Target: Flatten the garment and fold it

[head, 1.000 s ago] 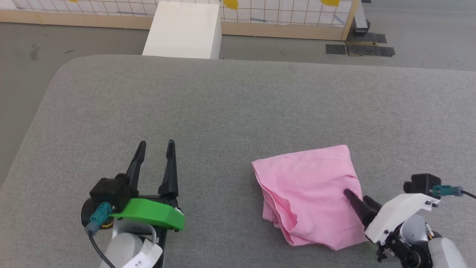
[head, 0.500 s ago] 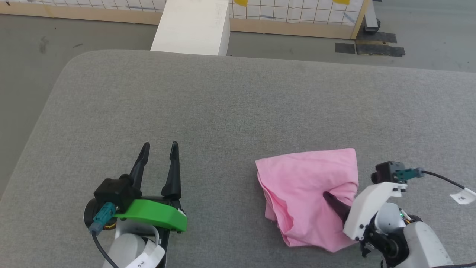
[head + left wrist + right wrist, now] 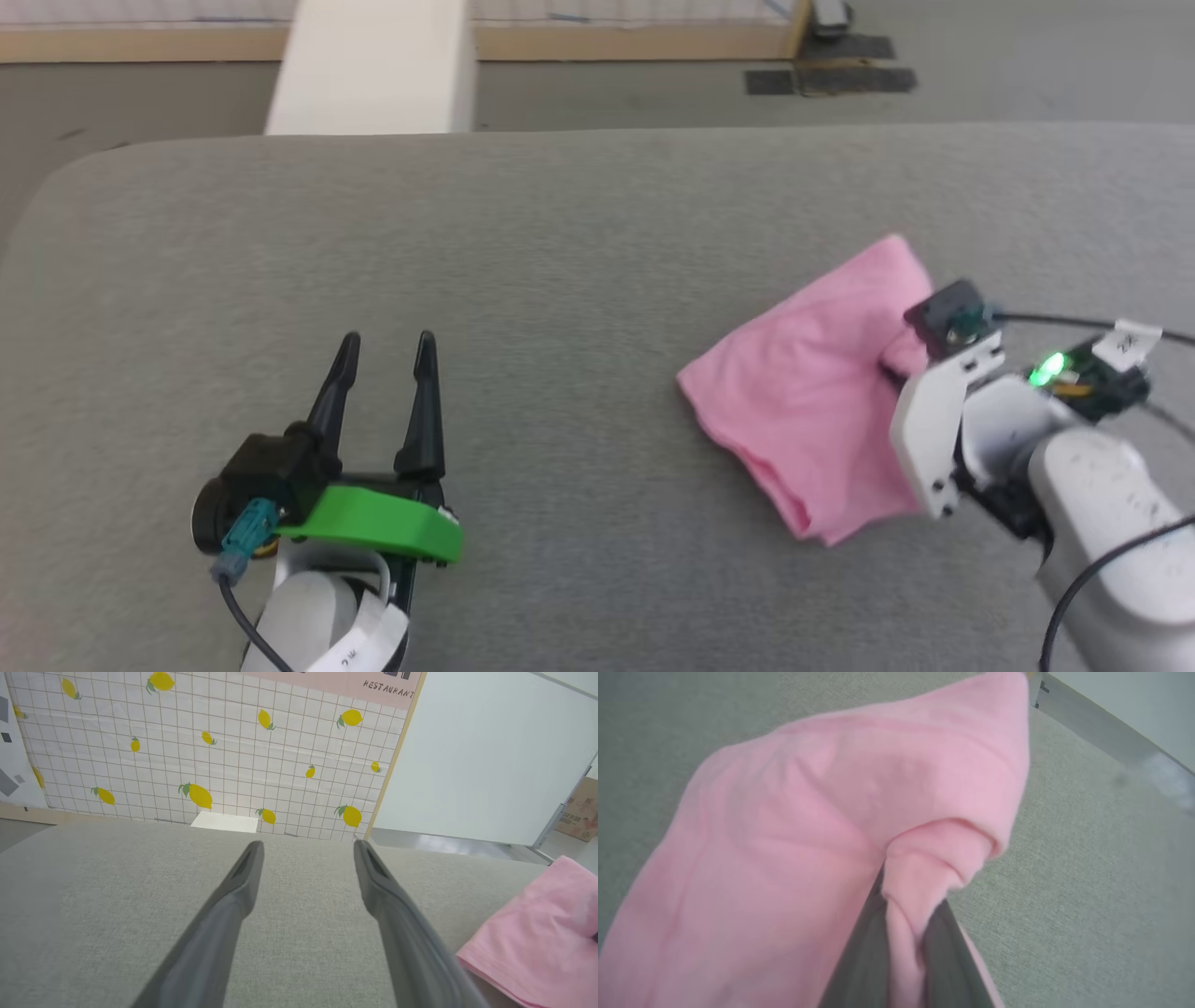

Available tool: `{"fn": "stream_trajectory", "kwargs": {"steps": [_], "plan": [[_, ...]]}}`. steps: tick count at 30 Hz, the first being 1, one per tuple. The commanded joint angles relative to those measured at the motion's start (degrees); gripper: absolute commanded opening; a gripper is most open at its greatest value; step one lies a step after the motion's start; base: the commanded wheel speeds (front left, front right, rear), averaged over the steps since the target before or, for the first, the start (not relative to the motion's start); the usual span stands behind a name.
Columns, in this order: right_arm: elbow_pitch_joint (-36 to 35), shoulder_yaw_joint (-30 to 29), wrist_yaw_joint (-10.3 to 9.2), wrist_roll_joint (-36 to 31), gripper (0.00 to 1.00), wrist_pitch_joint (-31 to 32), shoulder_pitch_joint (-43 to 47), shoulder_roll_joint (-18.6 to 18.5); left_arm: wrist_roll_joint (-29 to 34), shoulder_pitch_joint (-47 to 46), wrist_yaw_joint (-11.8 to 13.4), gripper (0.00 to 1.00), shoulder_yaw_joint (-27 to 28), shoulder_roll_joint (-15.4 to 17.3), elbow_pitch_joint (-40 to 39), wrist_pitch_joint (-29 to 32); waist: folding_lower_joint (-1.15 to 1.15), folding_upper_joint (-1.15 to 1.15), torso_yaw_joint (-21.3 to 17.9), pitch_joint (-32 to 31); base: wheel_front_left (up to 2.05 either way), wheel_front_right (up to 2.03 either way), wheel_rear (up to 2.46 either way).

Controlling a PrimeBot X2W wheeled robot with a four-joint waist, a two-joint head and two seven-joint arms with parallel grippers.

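Garment (image 3: 803, 411) diag, corner pts far-right | R hand (image 3: 906, 910) pinching fold | L hand (image 3: 388, 338) spread

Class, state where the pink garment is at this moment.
In the head view the garment is held up folded over the grey surface's right side, a fold pinched in the right gripper, well apart from the open left gripper.

The right tool (image 3: 906, 914) has its fingertips buried in a pinched fold of the garment (image 3: 784, 835). Beyond the garment's far corner, a grey strip (image 3: 1101, 737) is blurred. The left wrist view's right edge cuts the garment off.
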Motion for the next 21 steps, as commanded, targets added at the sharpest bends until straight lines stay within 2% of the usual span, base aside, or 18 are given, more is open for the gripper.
{"fn": "stream_trajectory", "kwargs": {"steps": [1, 5, 10, 16, 21], "plan": [[0.7, 1.2, -0.09, -0.8, 0.0, -0.5, -2.2, -1.3, 0.7, -1.5, -0.1, 1.0, -0.2, -0.1, -0.5, -0.2, 0.0, 0.0, -6.1, 3.7, 0.0, 0.0, 0.0], [4.7, 5.6, -0.09, -3.0, 0.0, -2.8, -7.6, -5.4, 2.0, -3.9, -0.5, 1.0, -0.5, 0.1, -1.0, -0.2, 0.0, 0.0, -11.0, 6.6, 0.0, 0.0, 0.0], [12.3, 6.4, -0.09, -5.1, 0.0, -8.5, -13.8, -7.2, 3.7, -7.0, -1.0, 1.0, -1.0, 1.0, -2.4, -0.2, 0.0, 0.0, -16.2, 10.9, 0.0, 0.0, 0.0], [23.6, 2.0, -0.09, -9.2, 0.0, -15.1, -19.4, -6.2, 5.1, -8.3, -1.2, 1.0, -1.8, 2.6, -3.7, 0.2, 0.0, 0.0, -20.0, 14.9, 0.0, 0.0, 0.0], [30.5, -3.6, -0.09, -12.8, 0.0, -20.0, -22.7, -6.0, 6.2, -8.6, -1.2, 1.0, -1.9, 4.7, -5.5, 2.2, 0.0, 0.0, -20.7, 17.4, 0.0, 0.0, 0.0]]}}
